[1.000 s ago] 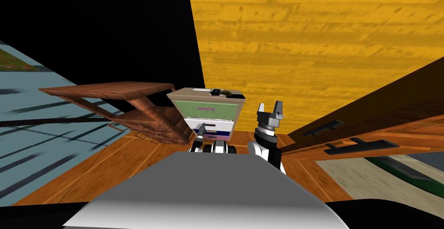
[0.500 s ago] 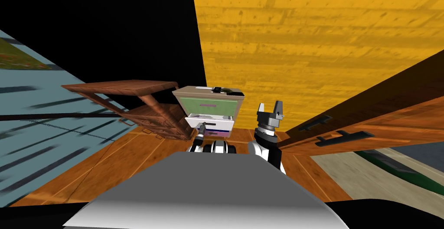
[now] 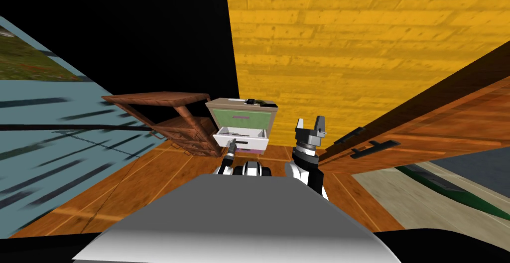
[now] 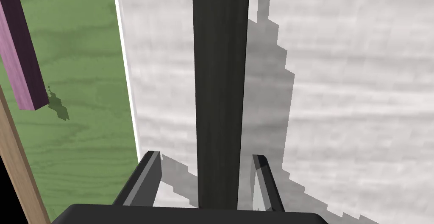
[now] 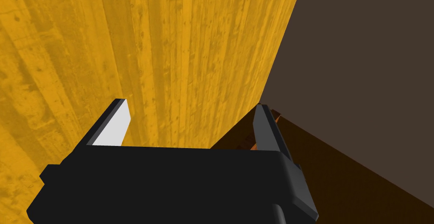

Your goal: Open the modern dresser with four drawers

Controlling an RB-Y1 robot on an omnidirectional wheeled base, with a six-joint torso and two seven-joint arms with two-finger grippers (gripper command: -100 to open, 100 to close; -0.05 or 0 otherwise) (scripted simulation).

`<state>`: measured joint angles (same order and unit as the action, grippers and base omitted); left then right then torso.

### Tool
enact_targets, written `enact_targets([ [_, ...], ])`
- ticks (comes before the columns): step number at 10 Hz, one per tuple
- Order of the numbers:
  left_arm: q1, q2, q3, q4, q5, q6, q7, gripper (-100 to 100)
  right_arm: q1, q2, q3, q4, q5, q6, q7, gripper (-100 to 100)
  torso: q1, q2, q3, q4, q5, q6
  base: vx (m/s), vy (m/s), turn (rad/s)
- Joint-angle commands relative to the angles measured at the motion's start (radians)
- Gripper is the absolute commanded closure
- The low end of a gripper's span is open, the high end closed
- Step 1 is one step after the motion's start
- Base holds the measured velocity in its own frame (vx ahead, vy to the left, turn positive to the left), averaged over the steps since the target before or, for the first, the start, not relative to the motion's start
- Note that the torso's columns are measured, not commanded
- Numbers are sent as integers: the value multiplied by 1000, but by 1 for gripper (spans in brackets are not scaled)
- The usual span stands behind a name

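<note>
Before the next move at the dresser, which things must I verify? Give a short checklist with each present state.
1. Left tool closed around the dark handle: ok.
2. White drawer pulled out of the dresser: ok, partly.
3. Green drawer above it shut: ok.
4. Right tool open, raised, apart from the dresser: ok.
5. How far the white drawer can slide out: cannot tell.

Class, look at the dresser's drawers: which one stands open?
The white drawer, second from the top: it juts out, its dark bar handle gripped by the left tool. The green drawer above sits flush.
</note>
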<state>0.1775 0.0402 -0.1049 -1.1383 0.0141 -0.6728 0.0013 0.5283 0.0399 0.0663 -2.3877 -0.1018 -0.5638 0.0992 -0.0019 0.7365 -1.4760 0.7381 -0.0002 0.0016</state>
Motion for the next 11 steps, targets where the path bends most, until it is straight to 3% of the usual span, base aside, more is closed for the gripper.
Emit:
enact_targets([
  [1, -18, 4, 11, -37, 3, 62, 3, -100, 0, 0, 0, 0, 0, 0, 0, 0, 2, -5, -4, -2, 1, -1, -39, -2, -26],
  [8, -112, 18, 57, -131, 19, 245, 13, -100, 0, 0, 0, 0, 0, 0, 0, 0, 0, 5, 2, 4, -2, -1, -76, -4, -25],
  [9, -95, 15, 52, -121, 17, 237, 11, -100, 0, 0, 0, 0, 0, 0, 0, 0, -2, 7, 3, 7, -3, -1, -27, 1, -6],
  [10, -94, 15, 53, -121, 17, 246, 11, 0, 0, 0, 0, 0, 0, 0, 0, 0, -1, 6, 2, 5, -2, -2, 0, 0, 0],
  [11, -92, 15, 53, -119, 17, 247, 11, 0, 0, 0, 0, 0, 0, 0, 0, 0, 0, 4, 1, 3, -2, -2, 0, 0, 0],
])
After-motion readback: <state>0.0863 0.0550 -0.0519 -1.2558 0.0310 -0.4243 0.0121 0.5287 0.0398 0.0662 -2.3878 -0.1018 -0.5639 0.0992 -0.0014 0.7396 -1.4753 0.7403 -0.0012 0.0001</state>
